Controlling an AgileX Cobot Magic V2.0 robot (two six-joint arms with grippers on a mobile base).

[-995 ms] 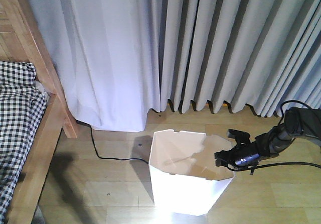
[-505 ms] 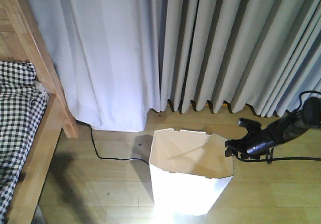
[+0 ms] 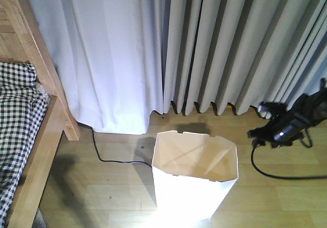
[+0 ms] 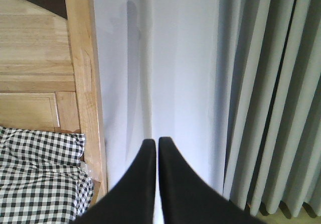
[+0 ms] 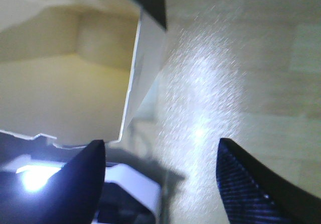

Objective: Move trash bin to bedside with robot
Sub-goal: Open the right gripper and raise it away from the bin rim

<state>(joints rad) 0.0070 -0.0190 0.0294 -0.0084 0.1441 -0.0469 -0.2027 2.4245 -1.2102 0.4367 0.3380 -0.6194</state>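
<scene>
White trash bin (image 3: pixel 194 174) on the wooden floor (image 3: pixel 102 187), standing upright, in front of the grey curtains (image 3: pixel 204 44). Empty and cream inside, with a notched rim. Well apart from the bedside (image 3: pixel 38 115), which sits at the far left with its light-brown frame and black-and-white checked bedding (image 3: pixel 15 120). Black cord (image 3: pixel 104 156) on the floor between bed and bin.

Right gripper (image 3: pixel 265 123) off to the right of the bin, up in the air, not touching it. Spread wide with nothing inside: seen from the right wrist, two dark fingers (image 5: pixel 80 184) far apart, only bare floor between them, the bin's edge (image 5: pixel 140 78) up at the left. Black cable (image 3: pixel 276 172) trailing from the arm onto the floor.

Left gripper (image 4: pixel 155 146) pressed together, tips almost touching, nothing held. Aimed at the pale curtain (image 4: pixel 170 58), with the bed post (image 4: pixel 83 83) and checked bedding (image 4: pixel 40 179) at its left.
</scene>
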